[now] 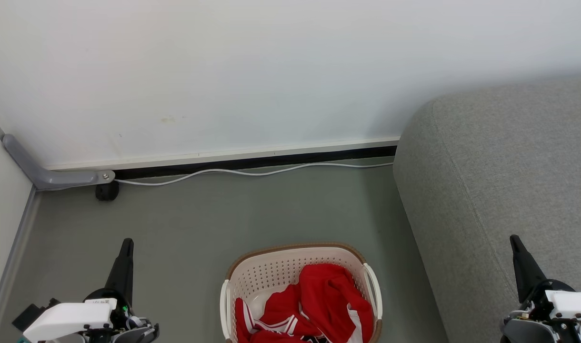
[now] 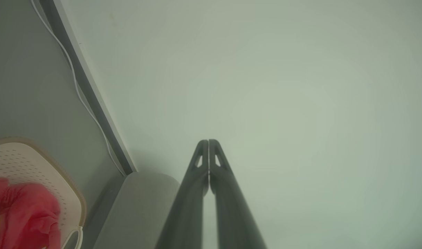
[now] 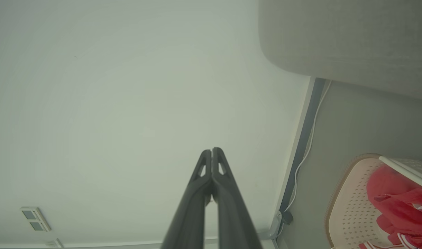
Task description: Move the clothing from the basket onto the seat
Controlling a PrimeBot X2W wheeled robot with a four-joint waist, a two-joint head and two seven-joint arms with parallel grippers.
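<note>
right gripper (image 3: 211,149) closed, clothing (image 3: 399,202) in basket (image 3: 349,204)

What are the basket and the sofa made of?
Basket: looks like smooth cream plastic, its walls punched with rows of small holes; the brown rim looks woven, perhaps moulded. Sofa: matt light grey woven fabric, going by its fine weave.

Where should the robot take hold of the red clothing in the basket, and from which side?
Probably the raised fold on top of the red clothing. Come straight down from above: the basket walls close off every side, and that bunched ridge stands highest.
</note>
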